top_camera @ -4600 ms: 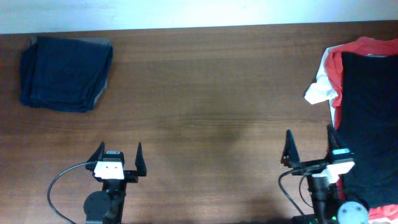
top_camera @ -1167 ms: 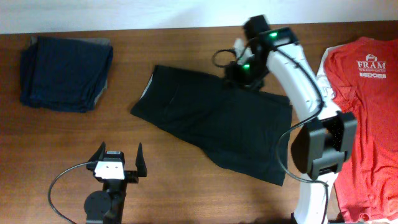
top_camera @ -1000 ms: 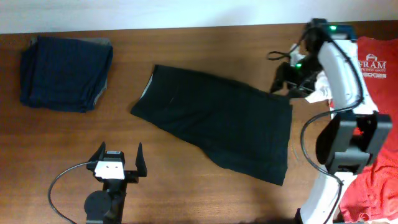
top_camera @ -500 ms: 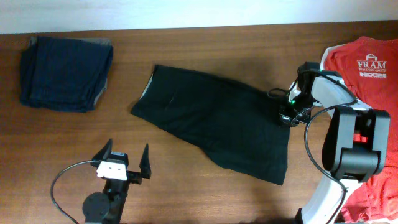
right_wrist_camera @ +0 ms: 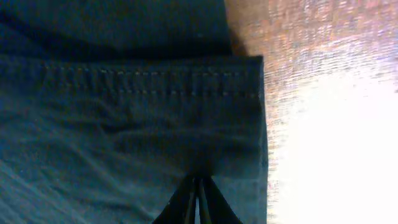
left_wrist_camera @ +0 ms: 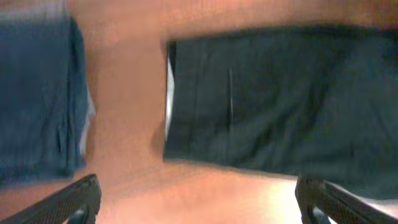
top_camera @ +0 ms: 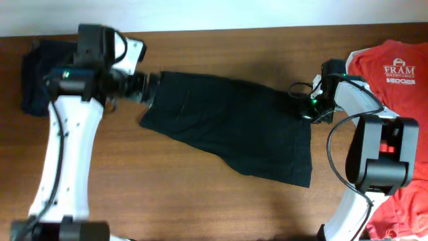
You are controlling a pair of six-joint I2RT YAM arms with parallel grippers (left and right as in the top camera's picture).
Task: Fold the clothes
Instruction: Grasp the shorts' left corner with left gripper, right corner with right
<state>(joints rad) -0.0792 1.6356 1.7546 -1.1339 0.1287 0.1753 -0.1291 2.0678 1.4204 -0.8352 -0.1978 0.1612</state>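
Observation:
The clothes (top_camera: 227,124) are one black garment lying spread slantwise across the middle of the wooden table. In the left wrist view the clothes (left_wrist_camera: 267,106) show a pale inner band (left_wrist_camera: 168,87) along their left edge. My left gripper (top_camera: 148,88) hovers at that left edge, open wide, and nothing lies between its fingers (left_wrist_camera: 81,200). My right gripper (top_camera: 308,109) is at the garment's upper right corner. In the right wrist view this gripper (right_wrist_camera: 198,194) is shut, pinching black cloth just inside the stitched hem (right_wrist_camera: 155,84).
A folded navy pile (top_camera: 31,95) lies at the far left, partly under my left arm, and also fills the left side of the wrist view (left_wrist_camera: 37,93). A red T-shirt (top_camera: 394,94) with white print lies at the right edge. Bare wood (top_camera: 221,207) runs along the front.
My left arm has swung up from its rest at the front to the garment's left edge, still open. My right gripper has closed on the right corner, shifted slightly toward the back.

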